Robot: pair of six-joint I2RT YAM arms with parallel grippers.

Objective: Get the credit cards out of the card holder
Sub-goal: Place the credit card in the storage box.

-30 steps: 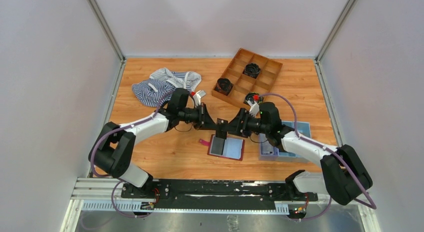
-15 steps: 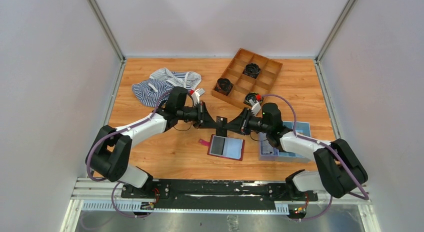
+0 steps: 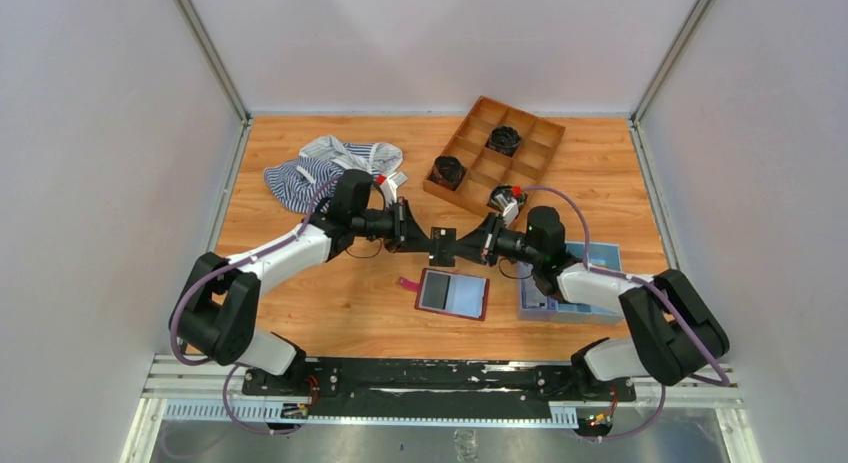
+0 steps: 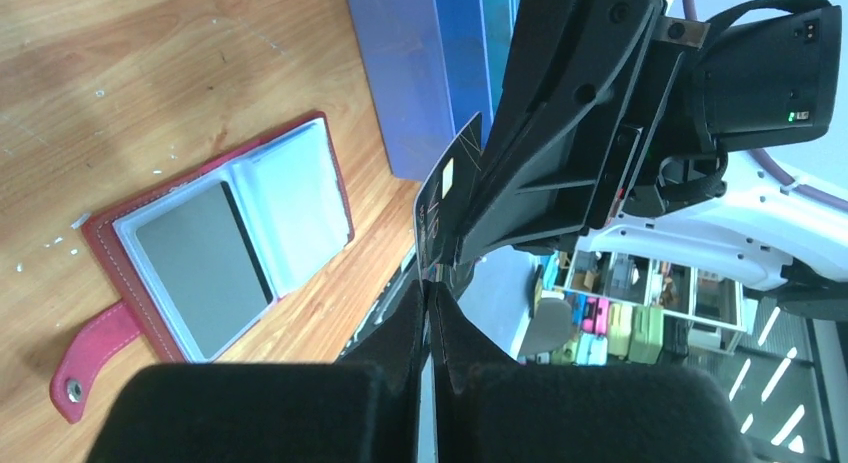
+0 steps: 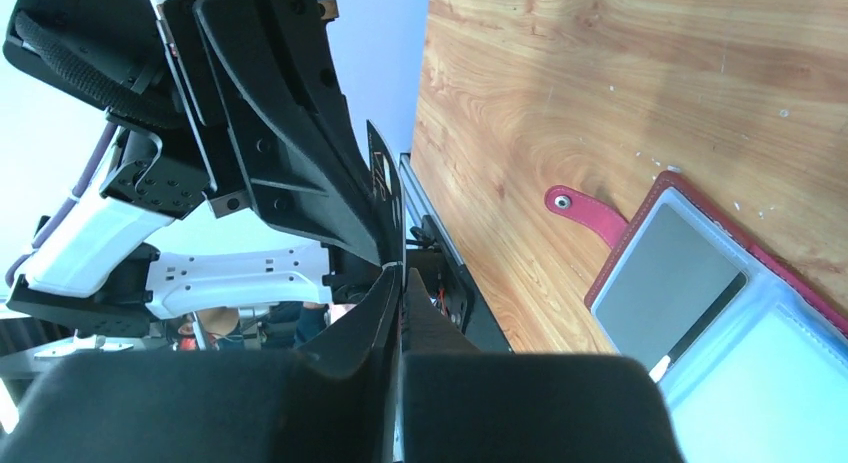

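Card holder (image 3: 452, 294) lying open and flat on the table (image 3: 340, 295), pockets up, strap tab to its left, beneath the two grippers. Above it, dark credit card (image 3: 443, 234) held roughly flat in mid-air, probably for a pass from one arm to the other. Pinched on one side by the left gripper (image 3: 430, 240), fully closed on it, and on the other by the right gripper (image 3: 458, 245), clamped on the same card. Both arms stretched inward, wrists roughly level, fingertips almost meeting. Light-blue tray (image 3: 600, 255) beside the right forearm, a likely drop-off.
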